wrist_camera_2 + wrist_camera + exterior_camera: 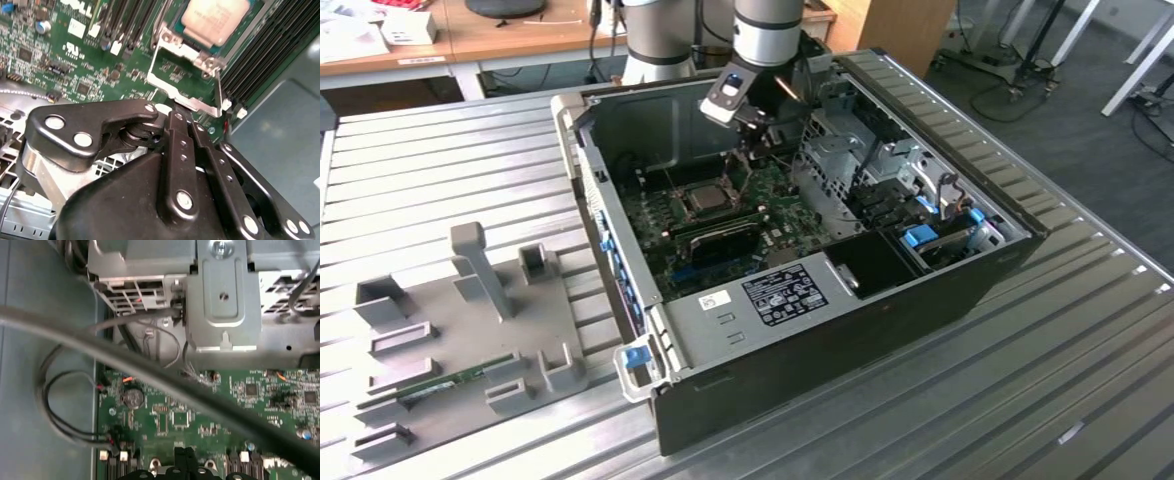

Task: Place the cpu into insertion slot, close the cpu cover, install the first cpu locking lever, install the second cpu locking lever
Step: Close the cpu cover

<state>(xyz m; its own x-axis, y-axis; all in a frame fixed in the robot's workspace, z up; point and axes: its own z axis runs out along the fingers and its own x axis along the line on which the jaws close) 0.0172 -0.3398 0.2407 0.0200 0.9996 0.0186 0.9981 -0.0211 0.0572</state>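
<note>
The cpu (pixel 215 19), a silvery-tan square, lies in the insertion slot (pixel 250 30) on the green board; in the exterior view the slot (pixel 707 197) sits mid-board inside the case. The cpu cover (pixel 172 91), a thin silvery frame, is swung open beside the slot, and green board shows through its cut-out. My gripper (pixel 183 116) is shut, its black fingers (pixel 176 145) pressed together with the tips at the cover's free edge; I cannot tell whether they touch it. The gripper (pixel 754 150) hangs over the board behind the slot. The joined fingertips (pixel 185 456) also appear in the first wrist view.
The open computer case (pixel 961 290) lies on a slatted metal table (pixel 440 160). Long black memory slots (pixel 260 60) flank the socket. A drive cage (pixel 220 300) and loose cables (pixel 70 400) crowd the board's edge. A grey fixture tray (pixel 467 330) sits at the exterior view's left.
</note>
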